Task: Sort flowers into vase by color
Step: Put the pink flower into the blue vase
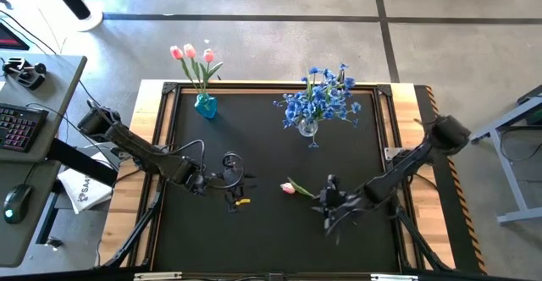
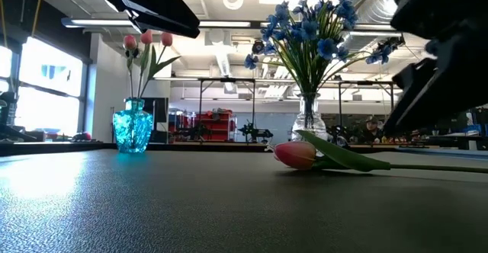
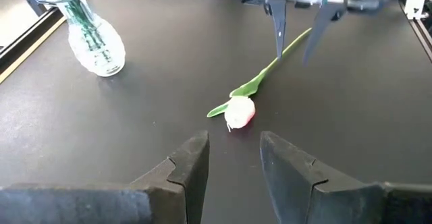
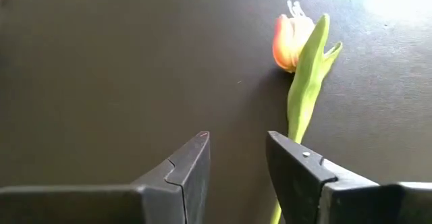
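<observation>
One pink tulip lies flat on the black mat, its stem running toward my right gripper. In the right wrist view the bloom and leaf lie ahead of my open right gripper, and the stem passes close by one finger. The left wrist view shows those fingers standing on either side of the stem. My open left gripper hovers left of the bloom. Three pink tulips stand in the blue vase. Blue blossoms fill the clear glass vase.
Both vases stand near the table's far edge, the blue vase to the left and the glass vase in the middle. Bare mat lies toward the near edge. A desk with a keyboard stands left of the table.
</observation>
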Tool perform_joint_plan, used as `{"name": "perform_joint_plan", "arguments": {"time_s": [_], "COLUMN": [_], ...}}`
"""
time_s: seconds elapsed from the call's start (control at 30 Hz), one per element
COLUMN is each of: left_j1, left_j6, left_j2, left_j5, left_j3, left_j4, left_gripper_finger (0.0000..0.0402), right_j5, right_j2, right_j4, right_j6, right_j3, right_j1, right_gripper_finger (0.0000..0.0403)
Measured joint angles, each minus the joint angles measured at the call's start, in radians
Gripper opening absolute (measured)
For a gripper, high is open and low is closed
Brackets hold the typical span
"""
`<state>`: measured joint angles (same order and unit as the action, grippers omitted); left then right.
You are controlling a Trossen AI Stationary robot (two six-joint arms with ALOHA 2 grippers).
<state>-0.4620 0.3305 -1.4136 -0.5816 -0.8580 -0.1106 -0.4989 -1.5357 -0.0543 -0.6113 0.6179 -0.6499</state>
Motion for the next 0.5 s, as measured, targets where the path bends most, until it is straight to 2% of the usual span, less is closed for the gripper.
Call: {"name": "perform_joint_plan", "arguments": {"time_s": [0.17,0.3,0.5], "left_j1": [0.002,0.002,0.002], "left_j6": [0.0,0.003,0.009], "left_j2": [0.0,0.0,0.0], "left_j5": [0.0,0.0,0.0], "left_j3": [0.0,0.0,0.0], "left_j4": [-0.001,-0.001,-0.003], "left_gripper_finger": [0.0122,0.0122,0.0122], "right_j5": [-0.04,-0.07,-0.04], "right_j2": [-0.11,-0.165,-0.18], "right_j4": [0.235,0.437,0.447], "right_j6": [-0.003,-0.066,-0.121], "right_j3": [0.162,0.249,0.215], "right_j1": [0.018,0.024,0.024], "right_gripper_finger": [0.0142,0.0142,0.0142]}}
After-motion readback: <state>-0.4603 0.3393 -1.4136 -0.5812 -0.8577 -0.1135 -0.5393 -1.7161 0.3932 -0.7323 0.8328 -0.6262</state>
